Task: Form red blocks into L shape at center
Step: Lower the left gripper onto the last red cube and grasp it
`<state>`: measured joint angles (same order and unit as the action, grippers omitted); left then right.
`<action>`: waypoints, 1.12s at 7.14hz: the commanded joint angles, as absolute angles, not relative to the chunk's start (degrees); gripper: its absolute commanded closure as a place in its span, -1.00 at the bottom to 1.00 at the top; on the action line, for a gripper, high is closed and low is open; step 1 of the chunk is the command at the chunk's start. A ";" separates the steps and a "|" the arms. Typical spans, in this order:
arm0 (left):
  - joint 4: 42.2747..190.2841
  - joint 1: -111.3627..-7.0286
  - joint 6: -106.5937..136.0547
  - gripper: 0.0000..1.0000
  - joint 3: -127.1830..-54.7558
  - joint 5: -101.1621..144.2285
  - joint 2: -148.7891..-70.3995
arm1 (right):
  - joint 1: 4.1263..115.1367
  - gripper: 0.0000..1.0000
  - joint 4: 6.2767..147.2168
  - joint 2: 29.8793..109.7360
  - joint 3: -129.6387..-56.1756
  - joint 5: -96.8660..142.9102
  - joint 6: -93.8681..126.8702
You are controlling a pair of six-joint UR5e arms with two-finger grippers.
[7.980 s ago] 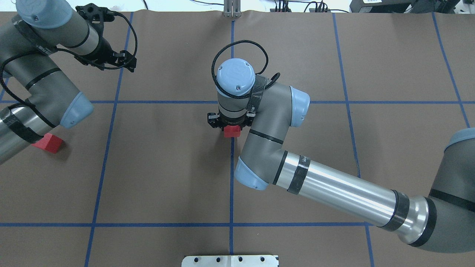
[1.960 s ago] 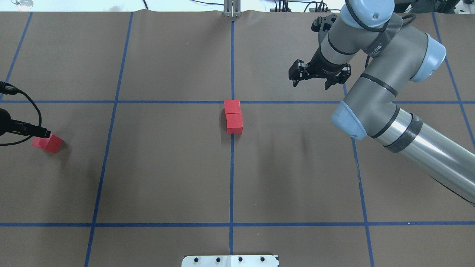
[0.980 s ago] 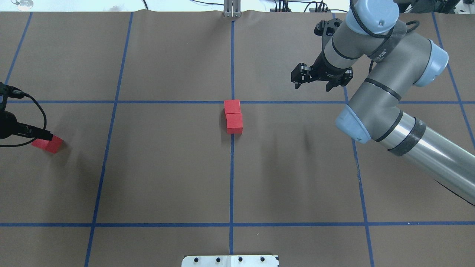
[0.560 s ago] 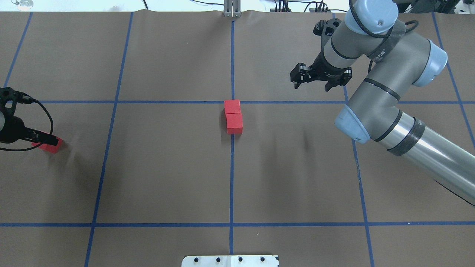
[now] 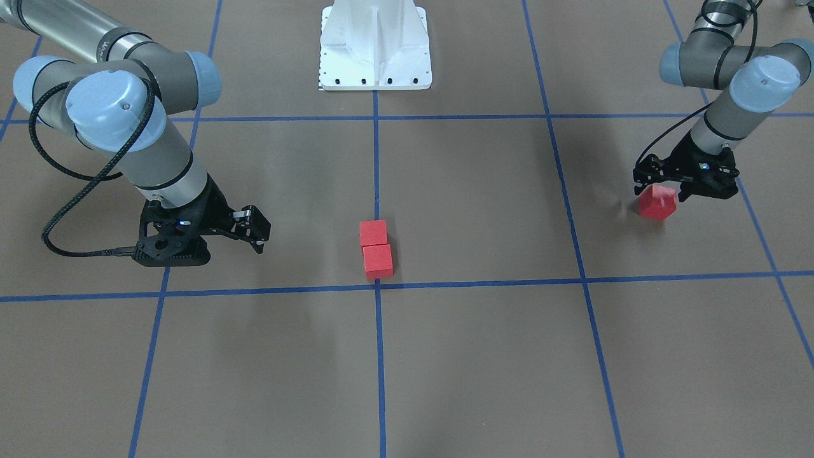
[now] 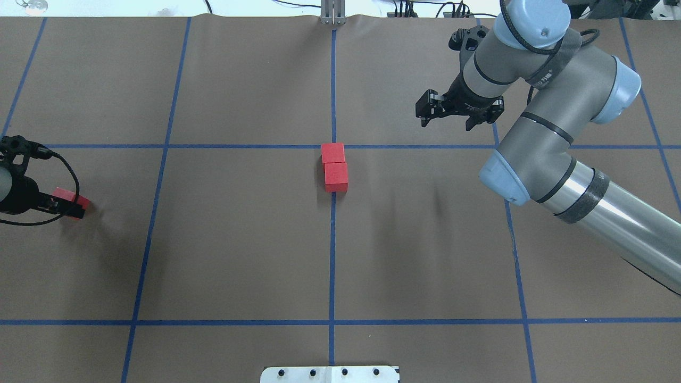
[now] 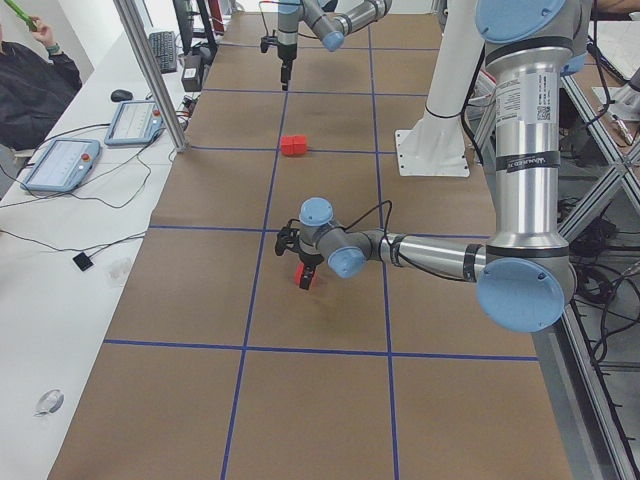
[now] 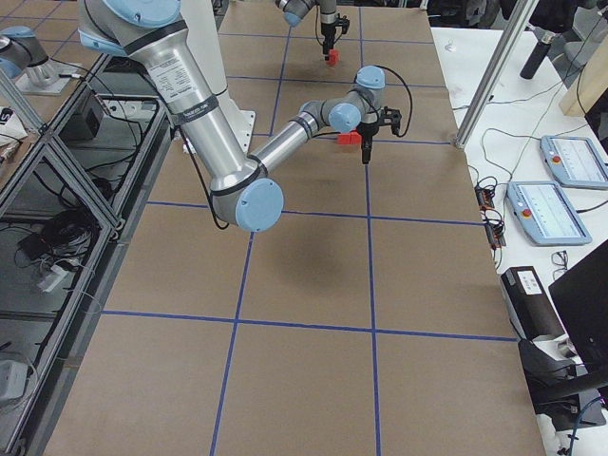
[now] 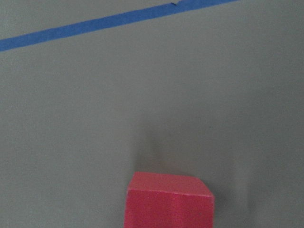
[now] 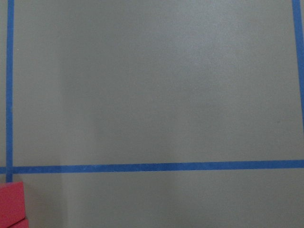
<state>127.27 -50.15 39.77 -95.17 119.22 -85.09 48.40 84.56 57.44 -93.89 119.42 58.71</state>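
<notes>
The left gripper (image 5: 659, 189) hangs low over the third block (image 5: 657, 205), its fingers spread, one on each side of the block's top; whether they touch it I cannot tell. That block sits on the table (image 6: 234, 239) far out on the robot's left, turned askew to the tape lines (image 6: 332, 255), well apart from the other two; the left wrist view shows its top face and one side at the bottom edge, with bare paper and one tape line beyond. The right gripper (image 6: 447, 123) is spread as well and holds nothing; it hovers above the table on the robot's right, past the cross line, well apart from every block. The far block (image 6: 333, 152) and the near block (image 6: 336, 177) lie at the centre, touching face to face in a short row along the middle tape line; the far one meets the cross line at the crossing; the near one sits slightly to the robot's right of it. The right wrist view shows an edge of this pair at its lower left, beside a tape crossing. A white base plate (image 5: 375, 48) stands at the robot's edge of the table.
</notes>
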 commanded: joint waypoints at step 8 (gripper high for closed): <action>117.58 -53.06 39.99 1.00 -99.47 121.72 -88.48 | 48.52 -0.98 84.20 57.39 -93.60 119.18 58.36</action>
